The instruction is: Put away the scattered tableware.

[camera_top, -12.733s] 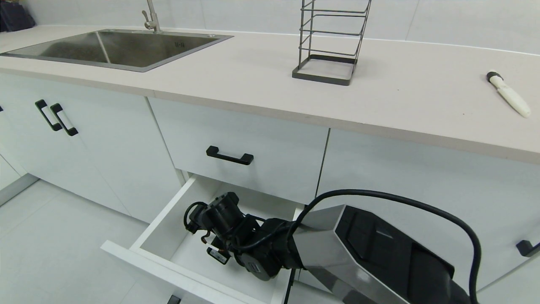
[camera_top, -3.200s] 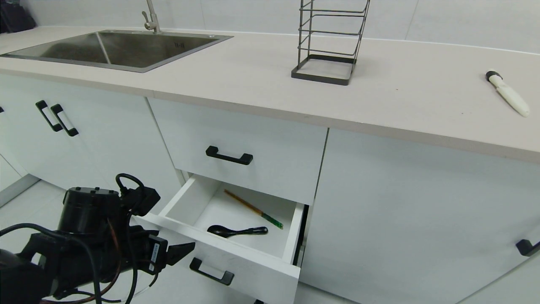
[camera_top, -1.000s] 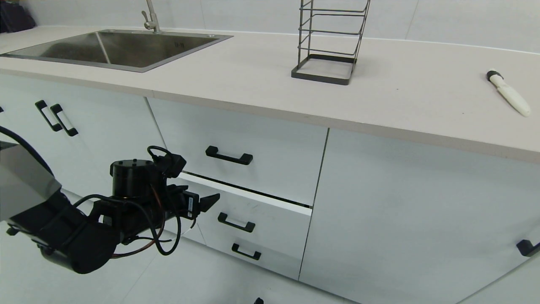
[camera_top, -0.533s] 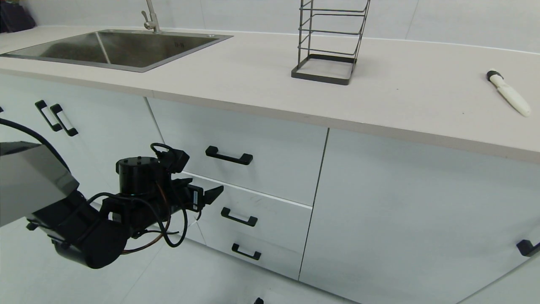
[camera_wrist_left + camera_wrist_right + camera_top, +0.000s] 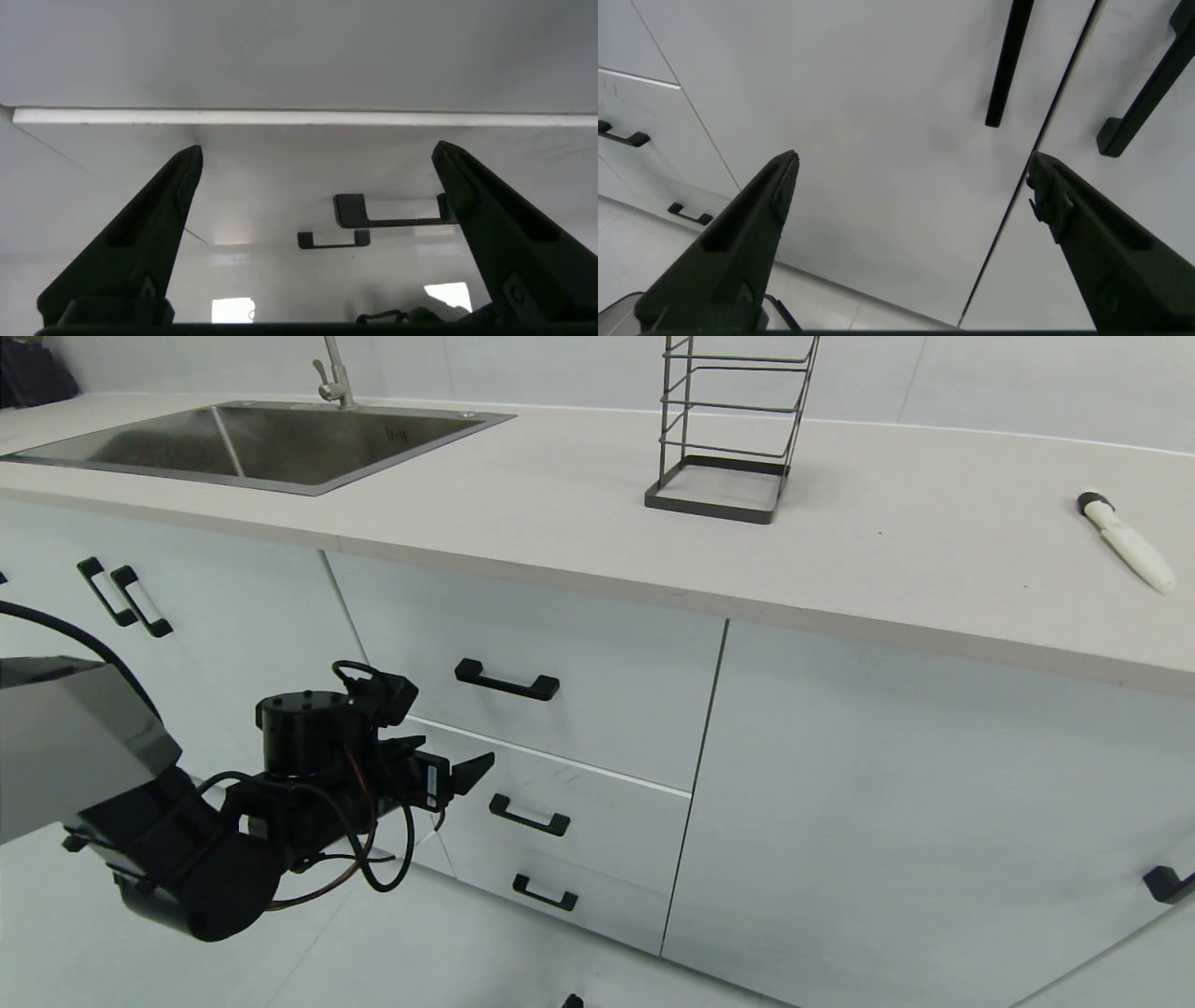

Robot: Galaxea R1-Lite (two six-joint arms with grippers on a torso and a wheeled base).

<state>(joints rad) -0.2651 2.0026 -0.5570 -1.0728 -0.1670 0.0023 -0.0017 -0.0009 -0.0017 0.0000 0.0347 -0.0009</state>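
Three drawer fronts stack below the table (image 5: 560, 523), and the middle drawer (image 5: 597, 803) is pushed in, its top edge a pale line under the top drawer (image 5: 560, 644). Its black handle (image 5: 528, 816) sits just beside my left end effector (image 5: 457, 767), towards the robot's right. That end effector is held level and low in front of the drawer's left part, with the arm coming in from the left above the open floor (image 5: 420, 952). Its fingers are spread wide, holding nothing. I cannot tell whether the tips touch the front.

From the left wrist, the fingers (image 5: 149, 233) frame the handle (image 5: 392, 213), with the bottom drawer's handle (image 5: 334, 240) beyond it.

My right end effector (image 5: 913, 161) is also spread and empty, facing flat cabinet doors (image 5: 878, 140) with long black pulls (image 5: 1008, 61).

On the table, a white utensil (image 5: 1123, 541) with a black end lies near the right side, well apart from the wire rack (image 5: 709, 510) and the sink (image 5: 280, 439).
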